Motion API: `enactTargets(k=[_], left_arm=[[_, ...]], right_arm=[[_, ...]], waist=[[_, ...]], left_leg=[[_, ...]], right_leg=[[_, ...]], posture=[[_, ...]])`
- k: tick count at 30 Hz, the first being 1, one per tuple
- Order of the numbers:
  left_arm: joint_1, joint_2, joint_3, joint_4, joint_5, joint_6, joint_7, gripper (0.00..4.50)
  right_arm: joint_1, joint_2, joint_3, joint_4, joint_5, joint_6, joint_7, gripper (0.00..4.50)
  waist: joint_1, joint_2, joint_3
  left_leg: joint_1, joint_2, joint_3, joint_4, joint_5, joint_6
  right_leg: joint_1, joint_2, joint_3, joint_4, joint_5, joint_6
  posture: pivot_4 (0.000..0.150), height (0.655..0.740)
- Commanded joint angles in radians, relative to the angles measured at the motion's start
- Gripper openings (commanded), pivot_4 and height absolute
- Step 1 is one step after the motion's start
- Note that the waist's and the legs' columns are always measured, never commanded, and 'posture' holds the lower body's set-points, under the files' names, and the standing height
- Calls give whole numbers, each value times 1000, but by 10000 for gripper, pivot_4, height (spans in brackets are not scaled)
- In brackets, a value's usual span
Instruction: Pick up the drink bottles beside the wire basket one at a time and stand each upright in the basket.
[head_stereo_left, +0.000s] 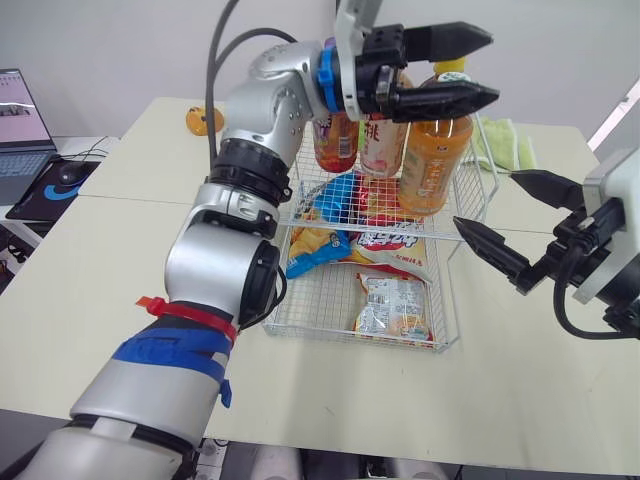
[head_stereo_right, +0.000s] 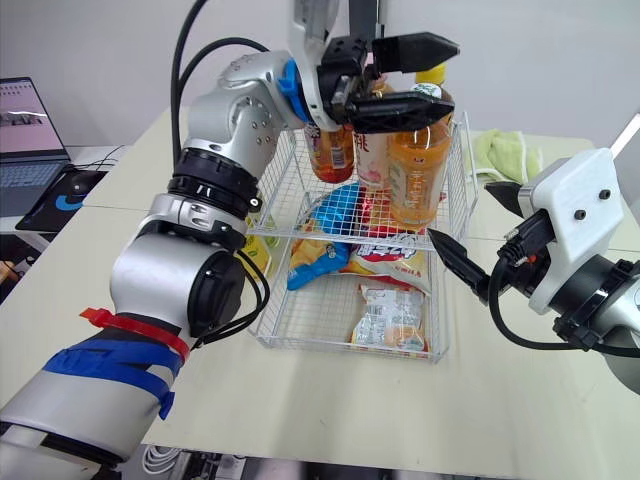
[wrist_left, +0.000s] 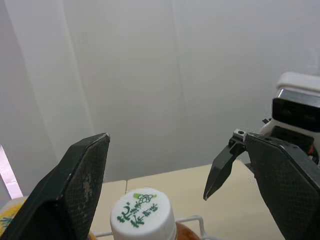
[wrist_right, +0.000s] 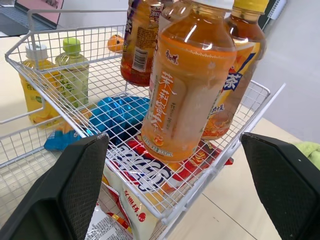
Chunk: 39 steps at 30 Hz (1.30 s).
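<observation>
Wire basket (head_stereo_left: 330, 333): on the surface (head_stereo_left: 120, 260); drink bottles upright at its far end, snack bags (head_stereo_left: 395, 305) lying below and in front.
Orange tea bottle (head_stereo_left: 435, 160): upright in the basket, white cap (wrist_left: 141, 212) on.
Left tool (head_stereo_left: 480, 66): fingers apart, over that cap, holding nothing.
Right tool (head_stereo_left: 487, 200): fingers apart, empty, near the basket's right side.
Outside: yellow bottle (wrist_right: 37, 87) and green bottle (wrist_right: 75, 75), upright just beside the left wall.
Hidden: the left arm mostly covers these two in the eye views.

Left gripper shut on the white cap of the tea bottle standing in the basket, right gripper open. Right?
No. The left wrist view shows the left gripper open, straddling the white cap without gripping it. The tea bottle does stand in the basket, and the right gripper is open.
</observation>
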<state>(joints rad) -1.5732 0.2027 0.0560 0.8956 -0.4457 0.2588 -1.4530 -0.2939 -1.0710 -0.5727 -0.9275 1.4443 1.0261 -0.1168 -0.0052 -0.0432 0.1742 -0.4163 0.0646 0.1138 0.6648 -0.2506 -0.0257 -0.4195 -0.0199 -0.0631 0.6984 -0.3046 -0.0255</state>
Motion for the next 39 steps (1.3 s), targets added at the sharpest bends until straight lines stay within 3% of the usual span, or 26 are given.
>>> enactTargets(k=[1,4,8,11,15,20,26,33,39], left_arm=[[-32,39,49,-67,-32,45,29,44692],[-5,85,75,-124,-47,97,61,44692],[51,148,101,-187,-51,144,116,44692],[124,208,121,-261,-57,179,152,44692],[230,258,153,-398,-87,234,230,44692],[400,347,213,-599,-111,281,337,44692],[743,497,378,-868,-162,367,473,44692],[1115,543,534,-1061,-236,443,568,44692],[1398,454,594,-1258,-310,444,662,44692]], right_arm=[[24,-34,-37,1,19,-63,22,45000],[146,-43,-231,-67,137,-98,67,45000],[159,-112,-290,-3,221,-145,171,45000],[116,-170,-215,47,253,-187,273,45000],[48,-189,-67,89,183,-242,381,45000],[-97,-139,174,141,49,-295,479,45000],[-261,-6,412,223,-142,-304,604,45000],[-349,109,509,293,-275,-293,683,45000],[-298,129,454,276,-290,-299,742,45000]], waist=[[0,0,0],[5,0,0],[3,1,0],[-2,1,0],[-4,0,0],[-9,0,0],[-26,1,-1],[-20,-1,-1],[-7,-1,-2]], left_leg=[[0,0,0,0,0,0],[0,0,-2,0,0,0],[0,0,-3,0,0,0],[9,0,-5,1,0,0],[15,0,-5,-1,0,0],[15,0,-3,0,0,0],[16,2,-3,-1,0,0],[16,2,-3,0,0,0],[15,2,-3,-1,0,0]], right_leg=[[0,0,0,0,0,0],[1,0,-1,0,-1,1],[2,0,1,0,-2,3],[11,0,0,-1,-2,3],[17,0,2,0,-4,7],[16,0,4,0,-2,3],[15,0,5,1,-2,3],[16,-1,4,1,-2,3],[16,-2,4,0,-2,3]], posture=[[1500,7400],[1500,7400],[1500,7400],[1500,7400],[1500,7400],[1500,7400],[1500,7400],[1500,7400],[1500,7400]])
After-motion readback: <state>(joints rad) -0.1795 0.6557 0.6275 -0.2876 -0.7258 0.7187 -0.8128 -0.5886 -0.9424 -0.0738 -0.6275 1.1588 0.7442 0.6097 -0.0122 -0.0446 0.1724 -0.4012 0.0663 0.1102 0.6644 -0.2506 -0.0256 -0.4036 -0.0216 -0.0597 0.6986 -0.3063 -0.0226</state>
